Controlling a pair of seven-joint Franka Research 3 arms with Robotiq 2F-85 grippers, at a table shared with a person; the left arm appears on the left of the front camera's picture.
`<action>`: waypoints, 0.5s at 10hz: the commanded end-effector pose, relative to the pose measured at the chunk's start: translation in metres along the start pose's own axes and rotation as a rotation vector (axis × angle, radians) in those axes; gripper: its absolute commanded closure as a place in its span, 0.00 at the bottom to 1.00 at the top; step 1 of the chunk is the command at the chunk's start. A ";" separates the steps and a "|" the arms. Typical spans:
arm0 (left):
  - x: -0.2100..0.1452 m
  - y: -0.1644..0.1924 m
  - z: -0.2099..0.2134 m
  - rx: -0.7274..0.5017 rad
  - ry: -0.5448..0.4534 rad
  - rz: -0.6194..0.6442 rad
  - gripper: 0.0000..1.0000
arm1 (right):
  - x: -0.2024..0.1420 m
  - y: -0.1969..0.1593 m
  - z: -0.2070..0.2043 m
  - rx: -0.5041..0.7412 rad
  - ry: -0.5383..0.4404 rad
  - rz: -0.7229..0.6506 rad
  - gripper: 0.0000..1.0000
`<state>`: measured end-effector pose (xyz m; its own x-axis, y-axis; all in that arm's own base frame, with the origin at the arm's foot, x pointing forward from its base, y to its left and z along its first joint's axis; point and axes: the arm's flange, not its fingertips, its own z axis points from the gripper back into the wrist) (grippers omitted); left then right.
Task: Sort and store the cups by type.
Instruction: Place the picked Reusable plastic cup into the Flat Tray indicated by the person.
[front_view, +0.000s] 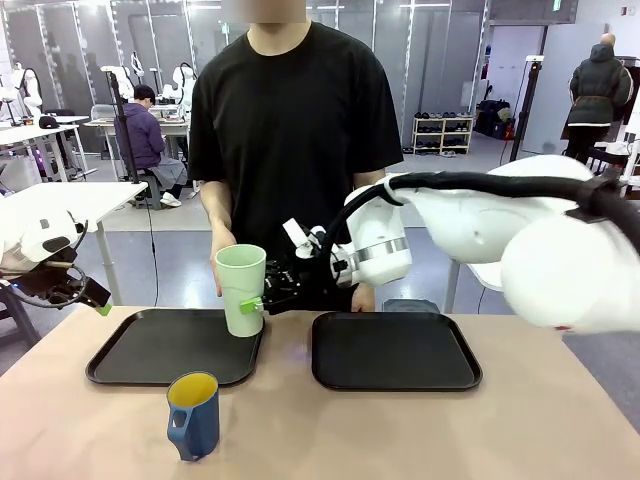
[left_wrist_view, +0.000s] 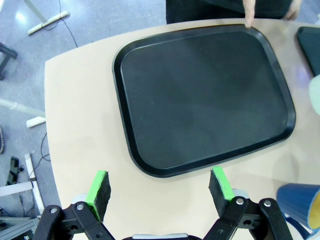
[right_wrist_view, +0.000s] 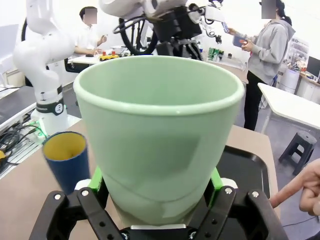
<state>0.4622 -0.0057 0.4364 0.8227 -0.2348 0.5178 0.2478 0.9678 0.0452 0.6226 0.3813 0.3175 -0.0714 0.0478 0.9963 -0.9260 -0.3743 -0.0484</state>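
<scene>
You have the right gripper (front_view: 262, 300) closed on the pale green tumbler (front_view: 241, 290), with its green-padded jaws pressed against opposite sides of the lower wall. The tumbler is upright, handleless and smooth with a matte finish. It tapers from a wide, thickened rim to a narrower base, and a faint step line runs round it a little below the middle. It is at the right-hand end of the left tray (front_view: 140, 350); its base is held clear above the tray. A person's hand (front_view: 220, 268) is just behind it.

The dark blue mug (front_view: 193, 415) stands upright on the counter (front_view: 420, 430), just in front of the left tray. It is cylindrical and glossy, yellow inside, with a blocky handle.

Both trays are black, rectangular and round-cornered, with raised rims. The right tray (front_view: 393, 350) lies beside the left.

The left gripper (left_wrist_view: 160, 182) hangs above the counter beside the left tray, its jaws spread wide and holding nothing.
</scene>
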 end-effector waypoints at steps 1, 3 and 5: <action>0.000 0.002 0.000 -0.009 -0.002 0.006 0.00 | -0.005 -0.026 -0.019 -0.039 -0.031 -0.024 0.15; 0.000 0.002 0.000 -0.009 -0.002 0.006 0.00 | -0.017 -0.035 -0.044 -0.072 -0.035 -0.008 0.15; 0.000 0.002 0.000 -0.009 -0.002 0.006 0.00 | -0.034 -0.050 -0.062 -0.109 -0.022 -0.029 0.15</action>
<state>0.4622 -0.0057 0.4364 0.8227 -0.2349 0.5177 0.2478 0.9678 0.0453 0.6338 0.4437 0.2805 -0.0738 0.0352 0.9966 -0.9510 -0.3032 -0.0597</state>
